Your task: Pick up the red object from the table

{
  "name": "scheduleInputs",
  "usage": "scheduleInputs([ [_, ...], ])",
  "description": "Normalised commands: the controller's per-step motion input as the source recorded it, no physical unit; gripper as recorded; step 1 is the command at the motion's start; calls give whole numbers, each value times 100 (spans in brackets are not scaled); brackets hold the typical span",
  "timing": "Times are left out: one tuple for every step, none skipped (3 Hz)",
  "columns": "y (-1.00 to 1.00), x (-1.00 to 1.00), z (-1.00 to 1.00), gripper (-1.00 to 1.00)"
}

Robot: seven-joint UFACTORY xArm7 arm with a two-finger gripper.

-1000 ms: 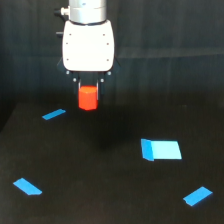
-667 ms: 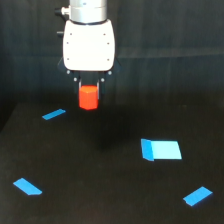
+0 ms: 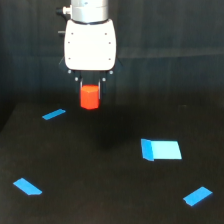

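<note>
Your pincer (image 3: pixel 90 95) is gripping the red object (image 3: pixel 90 97), with a dark finger pressing on each side of it, and the block is hanging clear above the table (image 3: pixel 100 200) rather than resting on it. The block is sitting upright between the fingers, its lower part showing below their tips, and you are seeing its orange-red front face with a slightly lighter top edge. Directly above it, the white body of the arm's head (image 3: pixel 90 45) is filling the upper middle of the exterior view, with a grey cylinder (image 3: pixel 90 10) rising out of the top of the frame.

Below and slightly toward the exterior view's right of the block, a faint dark patch is lying on the black surface.

Further out, four flat blue pieces are lying on the black surface, all well apart from the block. A thin blue strip (image 3: pixel 54 114) is lying on the exterior view's left, lower than the block. A larger blue rectangle (image 3: pixel 160 149) is lying toward the exterior view's right. A small blue piece (image 3: pixel 27 186) is lying near the lower left, and another (image 3: pixel 197 196) is lying near the lower right.
</note>
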Motion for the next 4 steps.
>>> scheduleInputs([
  [11,-7,12,-94],
  [9,0,6,-96],
  [18,-9,1,-99],
  [-4,1,15,-100],
])
